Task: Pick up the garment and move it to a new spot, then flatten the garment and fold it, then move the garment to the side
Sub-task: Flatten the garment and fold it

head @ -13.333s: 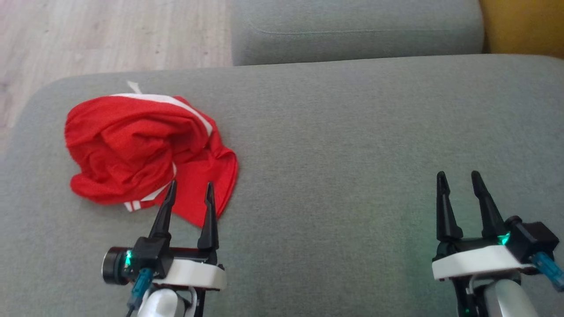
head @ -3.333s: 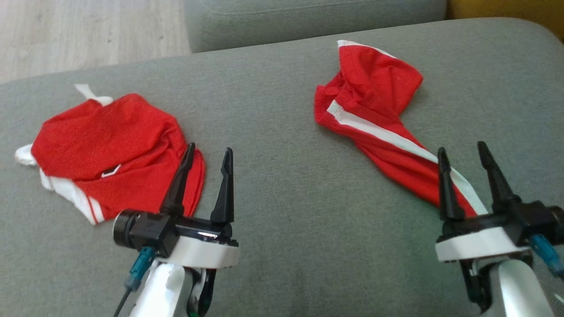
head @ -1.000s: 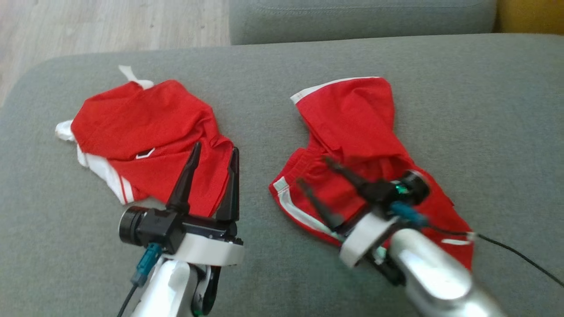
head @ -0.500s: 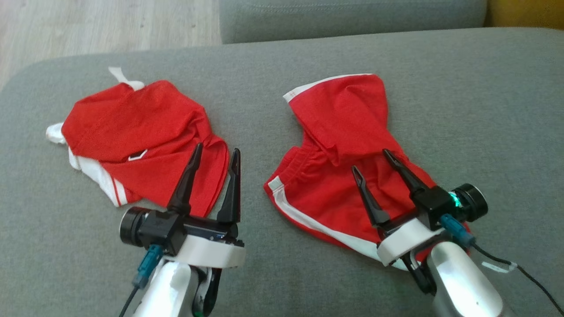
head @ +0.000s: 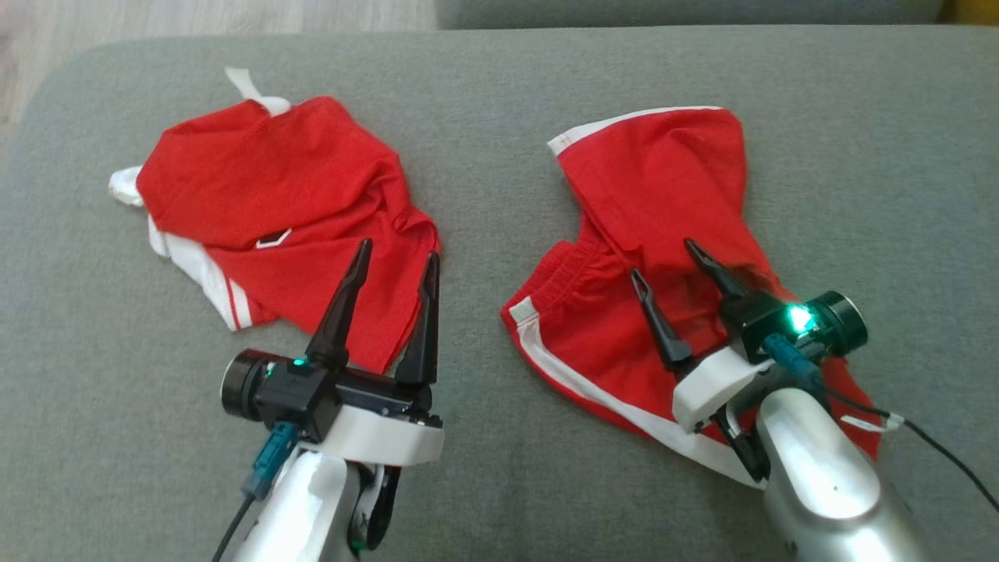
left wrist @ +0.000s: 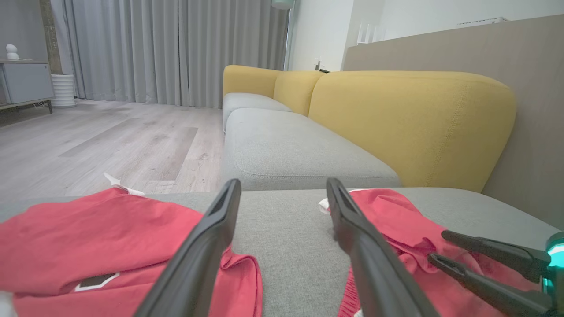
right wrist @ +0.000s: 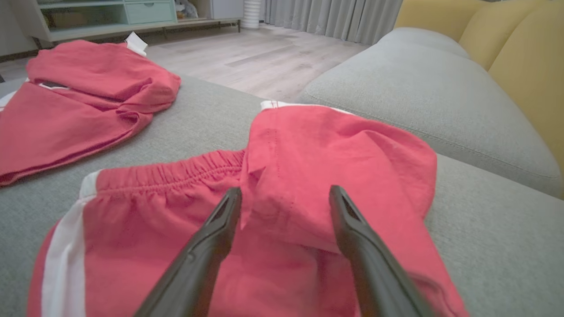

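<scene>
I see the red shorts with a white side stripe [head: 648,203] lying on the right half of the grey fabric sofa cushion [head: 484,101], a flap of cloth folded over the elastic waistband. My right gripper [head: 662,258] hangs over their middle, jaws wide, gripping nothing. My left gripper [head: 399,250], also wide and empty, sits at the near edge of a second red garment with white trim [head: 265,187], further left.

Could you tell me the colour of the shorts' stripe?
White: the side stripe on red fabric shorts; head view.
</scene>
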